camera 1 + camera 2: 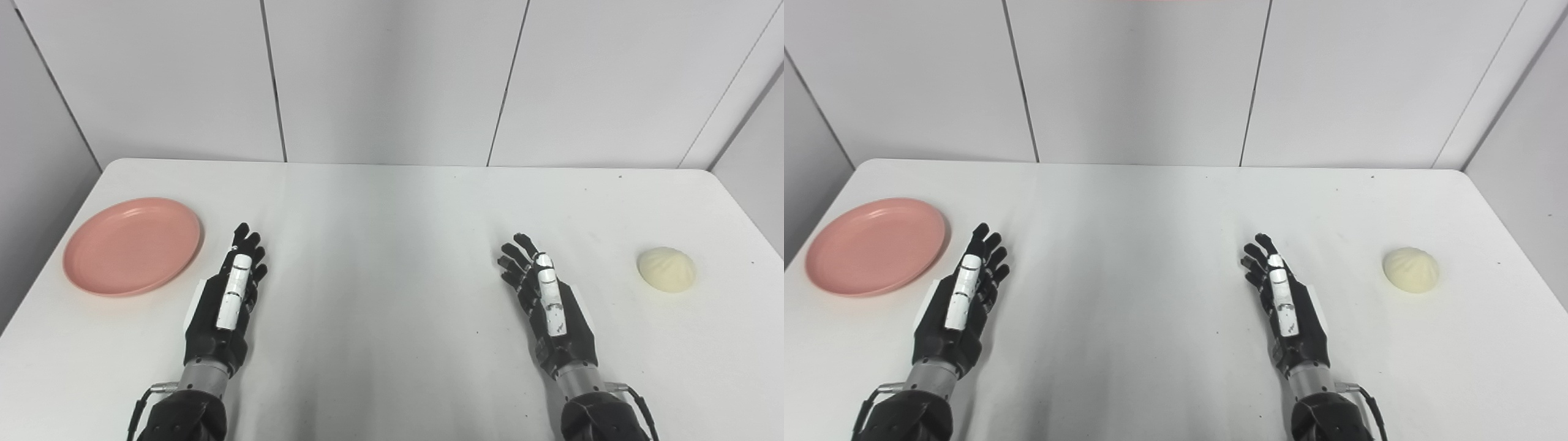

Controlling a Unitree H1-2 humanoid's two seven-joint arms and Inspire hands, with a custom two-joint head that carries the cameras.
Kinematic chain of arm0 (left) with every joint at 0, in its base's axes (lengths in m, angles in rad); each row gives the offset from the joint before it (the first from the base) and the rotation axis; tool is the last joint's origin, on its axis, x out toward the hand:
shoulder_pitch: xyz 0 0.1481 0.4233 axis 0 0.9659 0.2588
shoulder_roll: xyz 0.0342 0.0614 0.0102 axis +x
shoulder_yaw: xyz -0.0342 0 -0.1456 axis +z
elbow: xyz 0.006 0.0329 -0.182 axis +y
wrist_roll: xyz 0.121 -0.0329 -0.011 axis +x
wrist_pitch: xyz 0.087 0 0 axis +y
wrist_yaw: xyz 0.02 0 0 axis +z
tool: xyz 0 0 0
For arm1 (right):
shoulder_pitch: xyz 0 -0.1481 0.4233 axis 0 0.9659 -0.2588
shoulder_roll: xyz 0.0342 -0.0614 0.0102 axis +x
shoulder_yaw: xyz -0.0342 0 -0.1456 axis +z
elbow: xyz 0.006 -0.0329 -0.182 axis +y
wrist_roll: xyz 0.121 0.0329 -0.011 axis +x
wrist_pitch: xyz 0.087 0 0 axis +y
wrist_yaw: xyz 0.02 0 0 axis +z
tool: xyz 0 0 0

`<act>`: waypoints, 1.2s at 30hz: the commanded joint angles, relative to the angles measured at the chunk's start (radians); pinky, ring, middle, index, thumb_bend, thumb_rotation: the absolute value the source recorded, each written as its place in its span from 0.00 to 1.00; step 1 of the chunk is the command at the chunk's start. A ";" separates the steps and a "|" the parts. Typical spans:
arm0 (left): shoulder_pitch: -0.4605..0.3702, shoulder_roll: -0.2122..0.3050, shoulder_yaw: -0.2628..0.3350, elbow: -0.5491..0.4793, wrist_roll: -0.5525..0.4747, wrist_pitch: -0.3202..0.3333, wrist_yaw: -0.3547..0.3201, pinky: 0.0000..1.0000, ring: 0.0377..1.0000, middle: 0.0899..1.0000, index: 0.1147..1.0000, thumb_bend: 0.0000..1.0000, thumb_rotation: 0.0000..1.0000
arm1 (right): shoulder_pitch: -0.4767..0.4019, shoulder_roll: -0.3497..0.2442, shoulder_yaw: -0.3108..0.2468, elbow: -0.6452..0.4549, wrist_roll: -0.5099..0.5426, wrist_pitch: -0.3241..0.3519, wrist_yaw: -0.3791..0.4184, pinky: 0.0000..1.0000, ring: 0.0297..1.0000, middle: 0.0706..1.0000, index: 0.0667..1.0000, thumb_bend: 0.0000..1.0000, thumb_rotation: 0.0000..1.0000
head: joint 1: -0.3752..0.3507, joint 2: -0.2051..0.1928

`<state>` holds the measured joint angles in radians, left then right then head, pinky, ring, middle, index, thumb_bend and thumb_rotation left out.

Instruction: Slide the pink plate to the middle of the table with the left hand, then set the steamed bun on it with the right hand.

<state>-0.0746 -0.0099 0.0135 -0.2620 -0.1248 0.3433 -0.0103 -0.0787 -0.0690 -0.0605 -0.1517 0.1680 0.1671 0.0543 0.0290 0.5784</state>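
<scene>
From the left eye I saw the white table [392, 208] running back to the grey wall panels [392, 79]. The pink plate [133, 245] lay flat at the far left of the table, not in the middle. My left hand [228, 300] lay low over the table just to the right of the plate's near rim, apart from it, edge-on with the thumb uppermost and the fingers stretched forward; it was released and held nothing. My right hand [548, 300] was posed the same way on the right half of the table, fingers spread and slightly curled, also empty. The steamed bun [666, 269] sat on the bare table to the right of that hand, near the table's right edge and well apart from the plate.

From the right eye the layout matched. The plate [876, 245] was at the left edge of the picture, the left hand [960, 300] just beside it without touching. The right hand [1286, 306] was loose and empty near the middle, and the bun [1410, 269] rested alone to its right, clear of the fingers.
</scene>
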 commanded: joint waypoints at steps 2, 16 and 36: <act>-0.035 -0.014 -0.016 -0.011 0.014 -0.024 0.000 1.00 1.00 1.00 1.00 0.72 0.85 | -0.020 -0.019 -0.011 -0.008 0.010 -0.027 0.017 0.93 0.88 0.88 0.92 0.79 0.97 | 0.033 -0.011; -0.036 -0.054 -0.058 0.060 0.069 -0.084 0.018 1.00 0.99 1.00 1.00 0.60 0.93 | -0.024 -0.066 -0.041 0.094 0.054 -0.112 0.077 0.95 0.89 0.90 0.93 0.78 0.99 | 0.126 -0.079; -0.043 -0.056 -0.069 0.167 0.095 -0.184 0.015 1.00 0.99 1.00 1.00 0.58 0.96 | -0.040 -0.069 -0.051 0.210 0.057 -0.198 0.105 0.96 0.90 0.90 0.92 0.77 0.98 | 0.144 -0.181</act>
<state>-0.0917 -0.0613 -0.0504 -0.0929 -0.0346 0.1780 0.0101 -0.1269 -0.1404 -0.1092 0.0258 0.2265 0.0140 0.1571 0.1718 0.3973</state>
